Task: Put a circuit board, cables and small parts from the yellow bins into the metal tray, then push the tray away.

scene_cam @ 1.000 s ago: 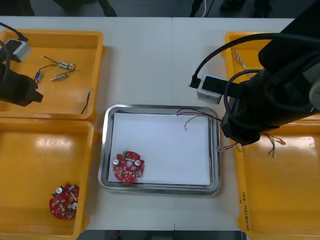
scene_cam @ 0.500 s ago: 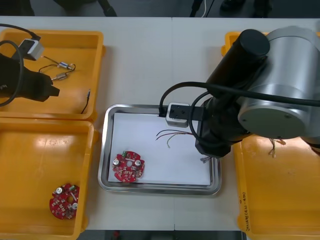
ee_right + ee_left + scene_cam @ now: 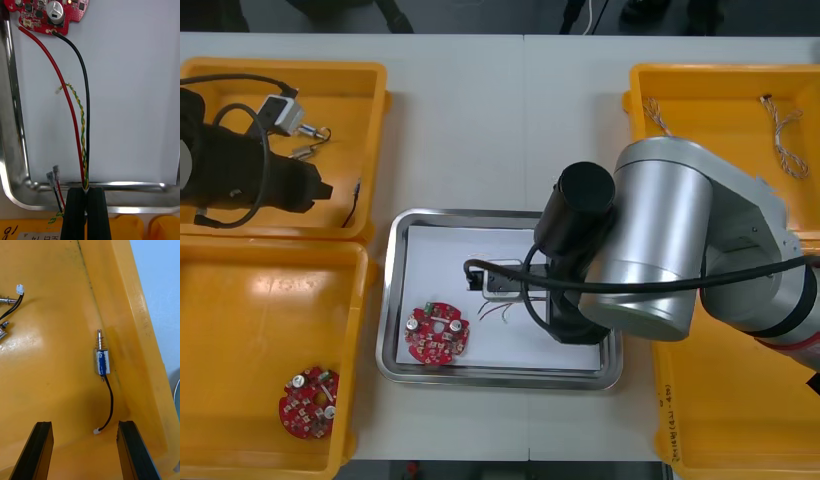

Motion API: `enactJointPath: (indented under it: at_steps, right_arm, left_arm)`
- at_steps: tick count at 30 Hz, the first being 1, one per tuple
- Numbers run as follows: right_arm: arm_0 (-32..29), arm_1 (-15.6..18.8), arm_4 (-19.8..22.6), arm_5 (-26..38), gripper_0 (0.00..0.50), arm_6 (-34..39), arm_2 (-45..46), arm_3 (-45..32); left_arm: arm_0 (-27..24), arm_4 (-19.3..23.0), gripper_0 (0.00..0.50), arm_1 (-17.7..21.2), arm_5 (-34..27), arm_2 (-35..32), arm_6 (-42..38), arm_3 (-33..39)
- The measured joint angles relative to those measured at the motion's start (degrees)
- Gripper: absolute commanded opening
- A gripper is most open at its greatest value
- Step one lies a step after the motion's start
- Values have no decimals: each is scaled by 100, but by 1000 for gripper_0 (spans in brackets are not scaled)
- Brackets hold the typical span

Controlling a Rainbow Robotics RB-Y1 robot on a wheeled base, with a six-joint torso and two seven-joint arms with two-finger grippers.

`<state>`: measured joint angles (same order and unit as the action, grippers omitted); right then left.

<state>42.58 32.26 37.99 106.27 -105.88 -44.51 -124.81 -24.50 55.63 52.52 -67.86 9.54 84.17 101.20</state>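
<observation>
My right gripper point(image 3: 86, 189) is shut on a bunch of cables point(image 3: 83, 123): one red, one black, one twisted yellow and green. It hangs low over the metal tray point(image 3: 15, 112), which is white inside. The cables stretch from the fingers across the white sheet, and the far ends of the red and black ones reach the red circuit board point(image 3: 48, 11). In the front view the right arm covers the tray's right half point(image 3: 395, 300), with the board point(image 3: 437, 333) and cable ends point(image 3: 498, 308) beside it. My left gripper point(image 3: 84, 450) is open in the upper left yellow bin point(image 3: 370, 80), just short of a small metal part point(image 3: 102, 362) with a black lead.
More small metal parts point(image 3: 305, 150) lie in the upper left bin. A second circuit board point(image 3: 309, 402) lies in the lower left bin point(image 3: 240, 300). Twisted cables point(image 3: 780, 125) lie in the upper right bin point(image 3: 700, 90). The lower right bin point(image 3: 740, 400) stands by the tray.
The right arm has swung left from the right bins over the tray, carrying the cables down onto the white sheet. The left gripper has moved right across the upper left bin.
</observation>
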Motion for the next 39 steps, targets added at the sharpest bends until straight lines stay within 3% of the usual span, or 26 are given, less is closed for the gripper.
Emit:
enactJointPath:
  at_steps: [4, 10, 27, 37, 39]
  right_arm:
    - [-84, -1, -256, -227, 0, -2, -207, 9]
    - [-186, -2, -279, -571, 0, -6, -408, 299]
    - [-772, -4, -1130, -1160, 0, -18, -788, 621]
    - [-943, -16, -1400, -1274, 0, -18, -884, 633]
    - [-943, -23, -1455, -1274, 74, -18, -895, 634]
  left_arm:
    - [0, 0, 500, 0, 283, 154, 0, -117]
    - [-13, 5, 500, 0, 574, 367, 0, -343]
    - [-486, 153, 500, 1, 84, 557, 0, -795]
    - [-834, 182, 500, 3, 83, 1110, 0, -1031]
    - [-852, 189, 500, 3, 83, 1154, 0, -1037]
